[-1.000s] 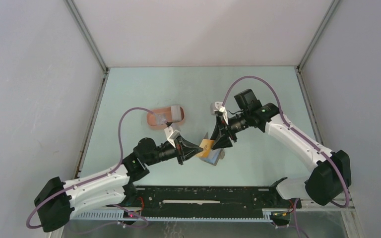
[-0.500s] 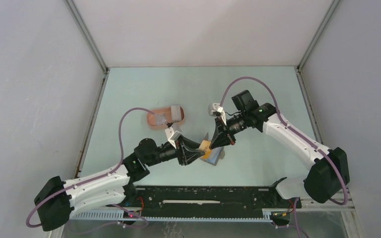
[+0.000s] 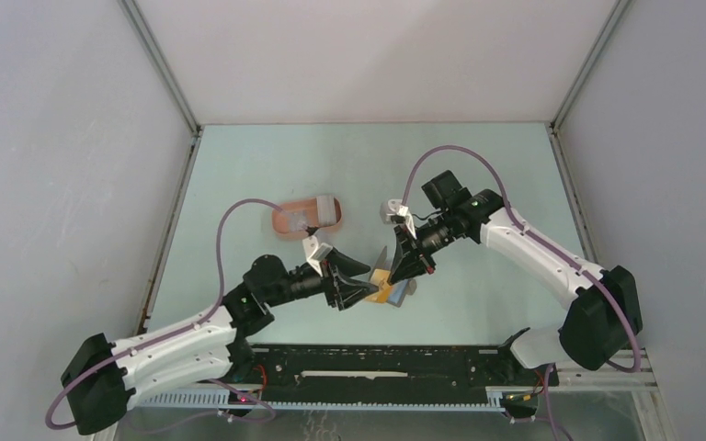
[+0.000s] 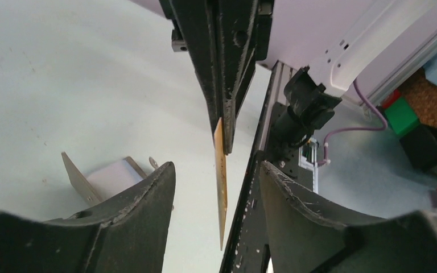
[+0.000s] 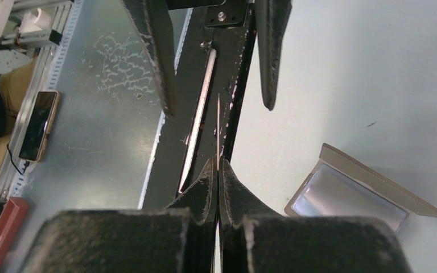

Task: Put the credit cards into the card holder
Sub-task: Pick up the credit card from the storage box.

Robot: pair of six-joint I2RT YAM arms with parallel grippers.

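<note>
Inside a white-walled booth, over a pale green table (image 3: pixel 478 165). Pinches one end of the yellow-orange card (image 4: pixel 221 187) in the right gripper (image 5: pixel 218 170), fingers pressed fully together on both faces, card edge-on and seemingly clear of the surface, near the grey wallet (image 3: pixel 404 292). Holds the left gripper (image 3: pixel 369 279) spread wide, one finger on each side of the card's free end, touching nothing. Looks thin, stiff, light and slick. Probably twists or slips if nipped at a corner, so calls for closing flat on both faces, well in from the edge, with little force. Leaves the pinkish tray (image 3: pixel 299 223) well apart to the left, with what seems a whitish card (image 3: pixel 328 211) lying at one end.
</note>
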